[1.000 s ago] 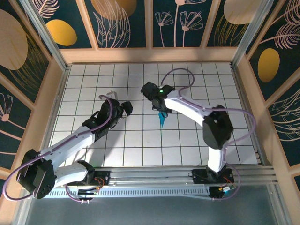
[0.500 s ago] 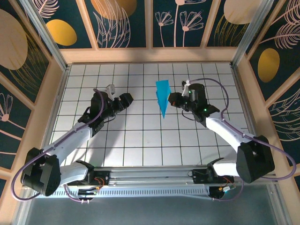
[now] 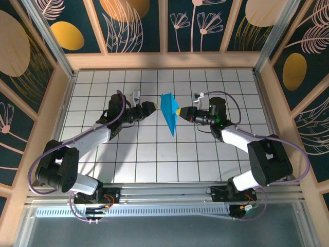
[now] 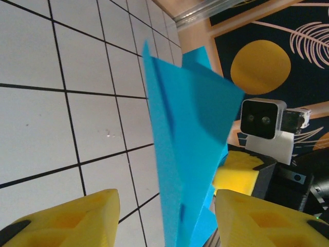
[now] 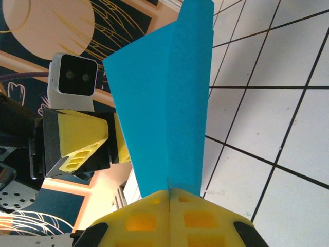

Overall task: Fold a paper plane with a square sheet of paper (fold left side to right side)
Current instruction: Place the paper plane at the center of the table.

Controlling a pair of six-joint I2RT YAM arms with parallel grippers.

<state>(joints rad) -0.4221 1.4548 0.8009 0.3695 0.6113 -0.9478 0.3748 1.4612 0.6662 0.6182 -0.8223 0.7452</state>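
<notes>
Around my white tiled table (image 3: 154, 159) stand dark blue walls (image 3: 144, 36) with gold ovals and pale leaves; a metal rail (image 3: 169, 211) edges its near side.

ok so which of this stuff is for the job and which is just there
For the job: plane; right gripper, holding it; left gripper, open beside it.
Just there: table; wall panels.

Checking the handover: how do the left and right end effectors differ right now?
The right end effector is shut on the paper plane. The left end effector stands open, fingers apart, gripping nothing. The right reaches in from the plane's right side, the left from its left side. Both are yellow-tipped and face each other across the plane.
</notes>
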